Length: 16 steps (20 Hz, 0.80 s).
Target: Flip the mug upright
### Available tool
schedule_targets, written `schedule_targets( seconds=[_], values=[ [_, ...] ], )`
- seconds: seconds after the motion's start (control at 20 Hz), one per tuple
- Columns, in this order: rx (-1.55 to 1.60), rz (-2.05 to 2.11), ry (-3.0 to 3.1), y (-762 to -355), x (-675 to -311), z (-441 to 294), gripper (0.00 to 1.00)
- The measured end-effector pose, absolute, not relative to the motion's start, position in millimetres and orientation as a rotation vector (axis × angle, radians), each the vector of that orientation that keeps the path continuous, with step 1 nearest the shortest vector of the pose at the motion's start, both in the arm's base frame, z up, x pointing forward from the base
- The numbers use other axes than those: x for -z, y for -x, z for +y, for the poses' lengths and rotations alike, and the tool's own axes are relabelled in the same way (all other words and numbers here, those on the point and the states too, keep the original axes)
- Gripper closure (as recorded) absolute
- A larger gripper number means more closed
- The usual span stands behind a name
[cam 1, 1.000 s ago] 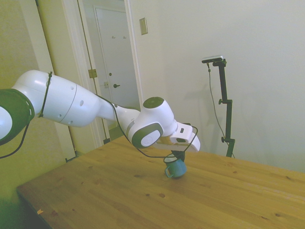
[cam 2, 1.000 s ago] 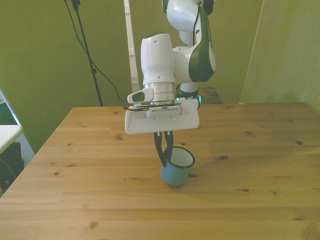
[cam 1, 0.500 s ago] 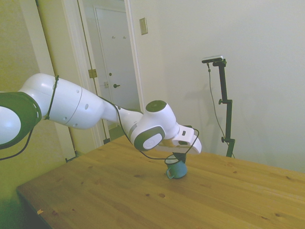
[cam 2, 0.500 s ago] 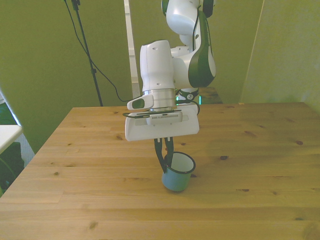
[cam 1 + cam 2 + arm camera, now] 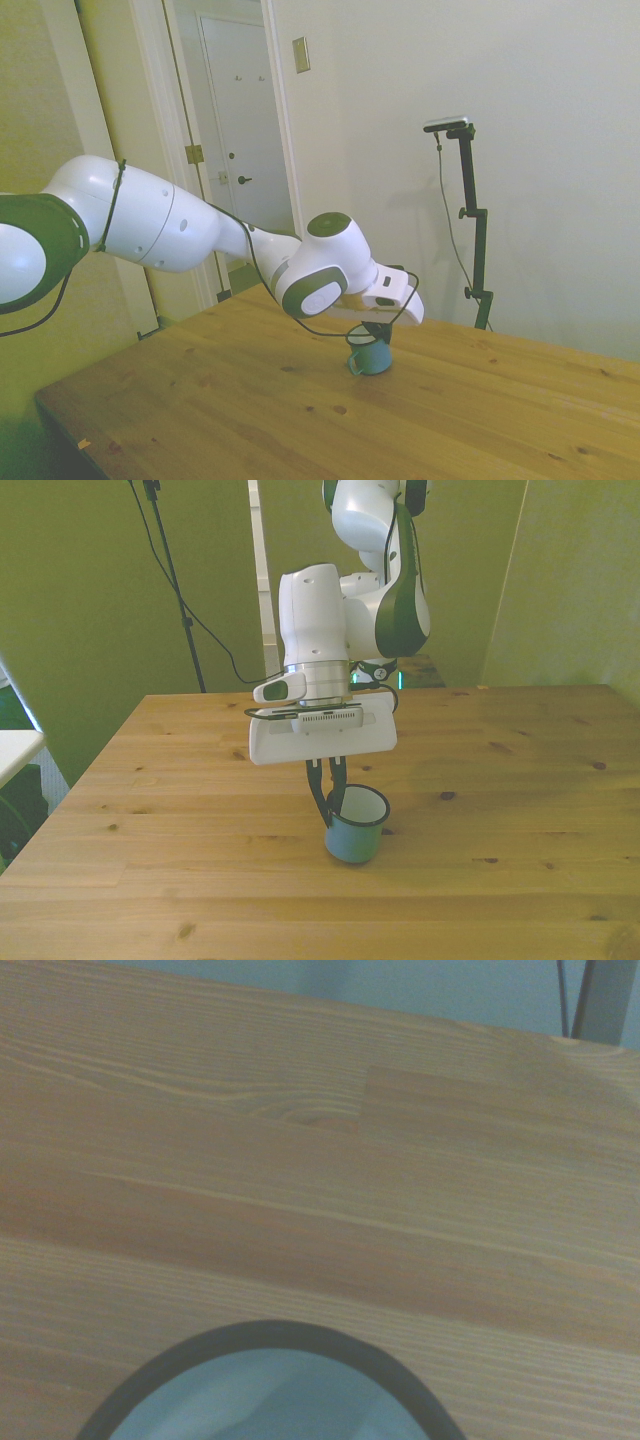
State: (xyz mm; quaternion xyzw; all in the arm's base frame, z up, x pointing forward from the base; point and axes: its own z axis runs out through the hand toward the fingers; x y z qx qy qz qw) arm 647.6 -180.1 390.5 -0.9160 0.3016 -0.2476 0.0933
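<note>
The teal-blue mug [image 5: 354, 828] stands nearly upright on the wooden table [image 5: 500, 810], mouth up, with its whitish inside and dark rim showing. My gripper [image 5: 327, 798] comes down from above and is shut on the mug's rim at the front view's left side. In the side view the mug [image 5: 373, 357] sits under the white hand, and the gripper [image 5: 366, 336] is partly hidden by it. The wrist view shows the mug's dark rim [image 5: 270, 1340] and pale inside close up. I cannot see the handle.
The wooden table's edge [image 5: 60, 410] lies toward the side view's left. A doorway and a white door [image 5: 240, 130] stand behind the arm. A dark knot [image 5: 447, 796] marks the wood to the front view's right of the mug.
The mug has tipped from a tilt to nearly upright and settled lower on the table. The hand moved down slightly with it, still holding the rim.
</note>
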Motion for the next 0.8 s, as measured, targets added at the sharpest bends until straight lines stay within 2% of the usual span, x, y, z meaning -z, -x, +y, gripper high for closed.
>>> schedule_targets(
  seconds=[0.25,0.5,0.8],
  values=[
    [0.743,0.891,2.716,-647,-395,-179,0.00],
    [0.802,0.861,2.697,-639,-429,-168,0.00],
    [0.788,0.845,2.696,-580,-454,-145,0.00]
  ],
)
